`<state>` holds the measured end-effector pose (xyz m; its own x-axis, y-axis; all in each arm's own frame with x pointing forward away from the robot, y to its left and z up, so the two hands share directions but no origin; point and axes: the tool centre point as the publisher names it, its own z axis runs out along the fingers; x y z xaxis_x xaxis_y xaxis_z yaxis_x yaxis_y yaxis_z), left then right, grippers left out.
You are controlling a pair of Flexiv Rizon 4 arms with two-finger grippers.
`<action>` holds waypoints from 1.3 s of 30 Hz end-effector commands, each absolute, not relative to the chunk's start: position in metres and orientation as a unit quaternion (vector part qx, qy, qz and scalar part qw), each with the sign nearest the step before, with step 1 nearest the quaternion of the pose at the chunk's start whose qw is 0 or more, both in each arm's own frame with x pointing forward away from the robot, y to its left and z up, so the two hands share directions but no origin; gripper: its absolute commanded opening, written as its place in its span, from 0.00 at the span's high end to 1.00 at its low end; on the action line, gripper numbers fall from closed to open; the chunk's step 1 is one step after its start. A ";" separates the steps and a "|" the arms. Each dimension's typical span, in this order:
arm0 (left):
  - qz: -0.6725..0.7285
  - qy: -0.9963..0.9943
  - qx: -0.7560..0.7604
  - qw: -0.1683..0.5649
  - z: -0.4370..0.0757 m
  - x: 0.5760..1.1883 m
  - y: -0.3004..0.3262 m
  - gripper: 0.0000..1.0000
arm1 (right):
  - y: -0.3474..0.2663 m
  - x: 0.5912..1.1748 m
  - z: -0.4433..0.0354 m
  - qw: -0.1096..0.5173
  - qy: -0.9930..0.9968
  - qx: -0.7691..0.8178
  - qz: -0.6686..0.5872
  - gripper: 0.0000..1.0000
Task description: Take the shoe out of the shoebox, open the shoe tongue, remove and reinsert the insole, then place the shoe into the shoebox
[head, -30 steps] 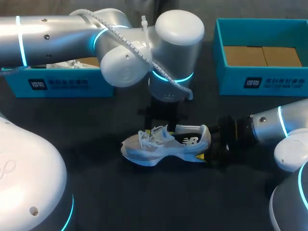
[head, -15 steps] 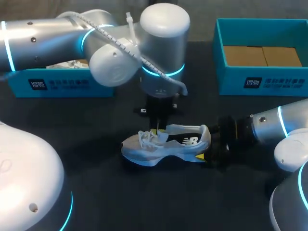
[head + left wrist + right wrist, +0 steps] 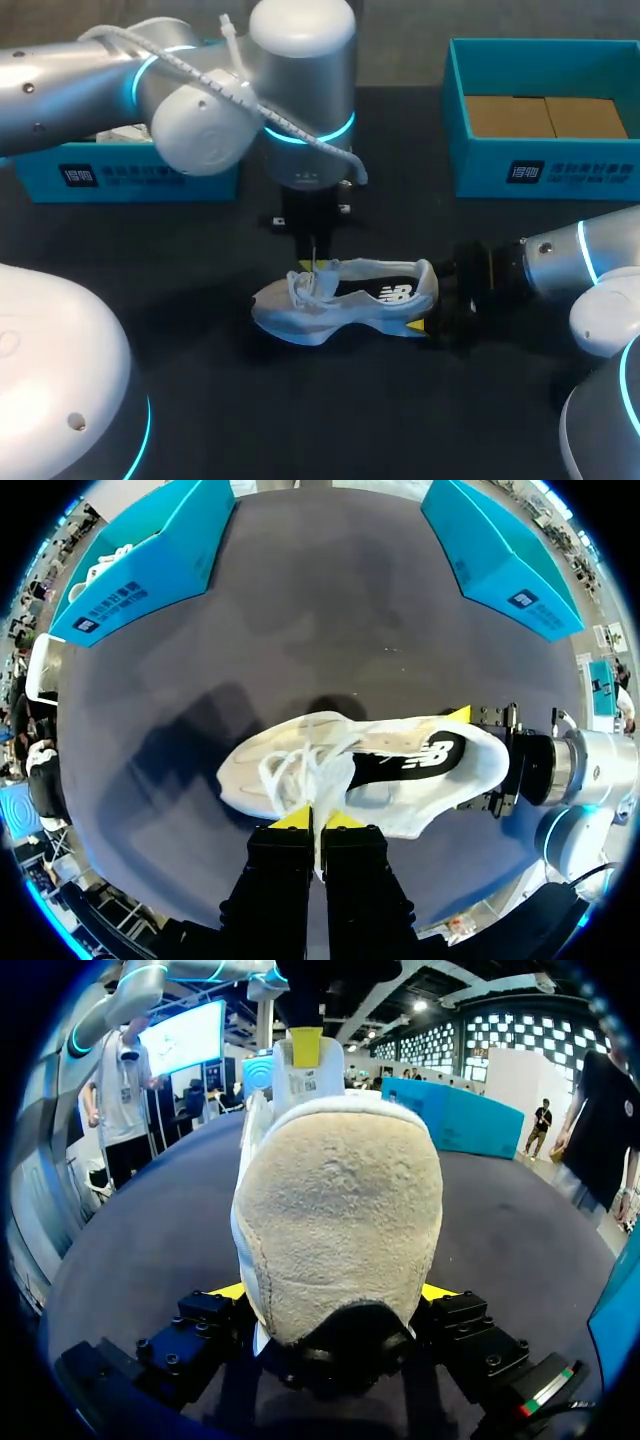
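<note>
White shoe [image 3: 345,298] lies on the table [image 3: 250,400], right pincer [image 3: 432,298] at its heel.

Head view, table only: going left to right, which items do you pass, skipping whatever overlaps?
left shoebox → shoe → right shoebox. The left gripper and right gripper overlap the shoe, so they are left out.

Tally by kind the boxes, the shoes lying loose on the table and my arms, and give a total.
Teal shoeboxes: 2
White shoe outside the boxes: 1
Robot arms: 2
Total: 5
</note>
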<state>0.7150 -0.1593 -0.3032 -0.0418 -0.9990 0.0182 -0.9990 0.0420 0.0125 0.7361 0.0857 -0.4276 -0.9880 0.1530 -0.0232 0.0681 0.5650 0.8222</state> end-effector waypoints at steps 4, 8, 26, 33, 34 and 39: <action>0.013 -0.722 0.692 0.026 -0.298 0.709 -0.133 1.00 | 0.087 0.736 -0.427 0.046 0.885 0.064 0.459 1.00; 0.007 -0.717 0.696 0.028 -0.301 0.706 -0.121 1.00 | 0.087 0.736 -0.427 0.046 0.885 0.064 0.459 1.00; -0.043 -0.712 0.700 0.029 -0.341 0.708 -0.102 1.00 | 0.087 0.736 -0.427 0.046 0.885 0.064 0.459 1.00; -0.060 -0.711 0.700 0.020 -0.364 0.708 -0.095 1.00 | 0.087 0.736 -0.427 0.046 0.885 0.064 0.459 1.00; -0.061 -0.711 0.700 0.020 -0.367 0.708 -0.094 1.00 | 0.087 0.736 -0.427 0.046 0.885 0.064 0.459 1.00; -0.056 -0.718 0.693 0.018 -0.372 0.708 -0.094 0.89 | 0.087 0.736 -0.427 0.046 0.885 0.064 0.459 1.00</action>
